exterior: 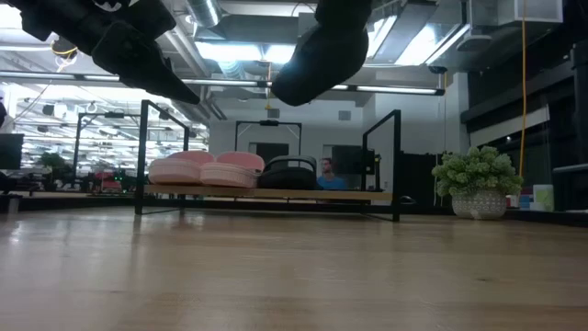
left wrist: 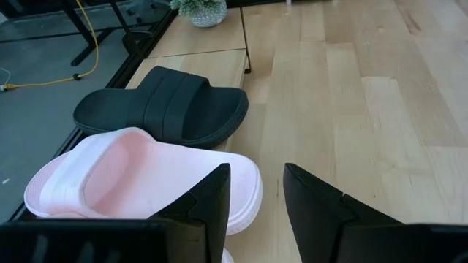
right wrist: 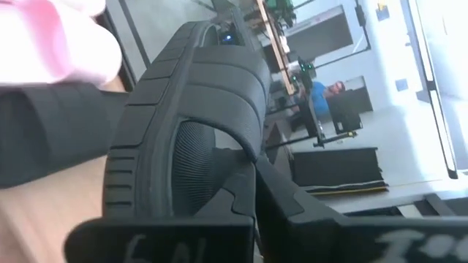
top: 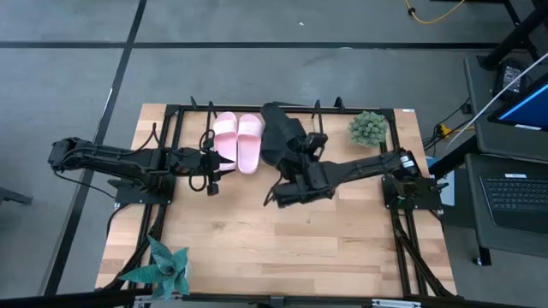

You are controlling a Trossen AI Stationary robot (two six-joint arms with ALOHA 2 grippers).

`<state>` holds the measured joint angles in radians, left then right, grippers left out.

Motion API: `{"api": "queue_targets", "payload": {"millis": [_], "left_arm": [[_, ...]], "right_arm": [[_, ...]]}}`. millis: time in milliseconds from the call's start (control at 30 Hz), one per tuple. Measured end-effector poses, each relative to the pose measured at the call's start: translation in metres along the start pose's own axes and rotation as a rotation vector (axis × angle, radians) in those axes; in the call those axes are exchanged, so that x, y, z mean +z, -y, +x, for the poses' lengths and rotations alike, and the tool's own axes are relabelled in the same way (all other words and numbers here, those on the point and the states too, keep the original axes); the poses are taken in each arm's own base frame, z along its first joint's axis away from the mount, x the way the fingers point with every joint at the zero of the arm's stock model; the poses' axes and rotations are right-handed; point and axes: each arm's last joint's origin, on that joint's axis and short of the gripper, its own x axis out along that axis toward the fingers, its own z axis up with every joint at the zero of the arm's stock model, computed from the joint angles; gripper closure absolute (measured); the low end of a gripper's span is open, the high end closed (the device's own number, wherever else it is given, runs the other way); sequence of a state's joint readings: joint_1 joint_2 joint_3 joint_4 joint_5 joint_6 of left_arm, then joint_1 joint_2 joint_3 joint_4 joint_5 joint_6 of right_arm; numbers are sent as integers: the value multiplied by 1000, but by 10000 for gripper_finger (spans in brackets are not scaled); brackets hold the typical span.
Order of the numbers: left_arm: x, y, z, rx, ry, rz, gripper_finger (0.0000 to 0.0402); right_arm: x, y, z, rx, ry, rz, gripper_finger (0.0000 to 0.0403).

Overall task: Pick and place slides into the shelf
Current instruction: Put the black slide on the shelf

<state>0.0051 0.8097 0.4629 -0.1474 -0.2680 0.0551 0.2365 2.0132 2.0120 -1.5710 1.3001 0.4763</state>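
From above, two pink slides (top: 238, 139) lie on the shelf (top: 171, 112), a black slide (top: 276, 135) beside them. At tabletop height, the right gripper (exterior: 317, 23) holds a second black slide (exterior: 322, 60) aloft, jaws pinching it. The left gripper (left wrist: 256, 191) hovers beside the pink slides, jaws spread.

Two arms, as we see them from above: left arm (top: 111, 159) and right arm (top: 360, 168), both dark, slender, jointed, with black cables looping along them. Left gripper (left wrist: 256, 212): two black, wedge-shaped fingers (left wrist: 212, 201). Right gripper (right wrist: 248, 197): matte black body with faint raised lettering.
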Motion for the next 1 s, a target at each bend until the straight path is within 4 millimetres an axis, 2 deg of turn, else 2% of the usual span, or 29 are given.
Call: {"api": "queue_targets", "payload": {"millis": [267, 567, 800, 1000], "left_arm": [[0, 0, 0, 0, 0, 7, 281], [0, 0, 0, 0, 0, 8, 281], [0, 0, 0, 0, -1, 7, 281], [0, 0, 0, 0, -1, 7, 281]], "right_arm": [[-1, 6, 28, 17, -90, -26, 403], [-16, -9, 57, 20, -194, -120, 403], [-29, -20, 69, 2, -239, -166, 403], [-32, -20, 77, 6, -267, -169, 403]]}}
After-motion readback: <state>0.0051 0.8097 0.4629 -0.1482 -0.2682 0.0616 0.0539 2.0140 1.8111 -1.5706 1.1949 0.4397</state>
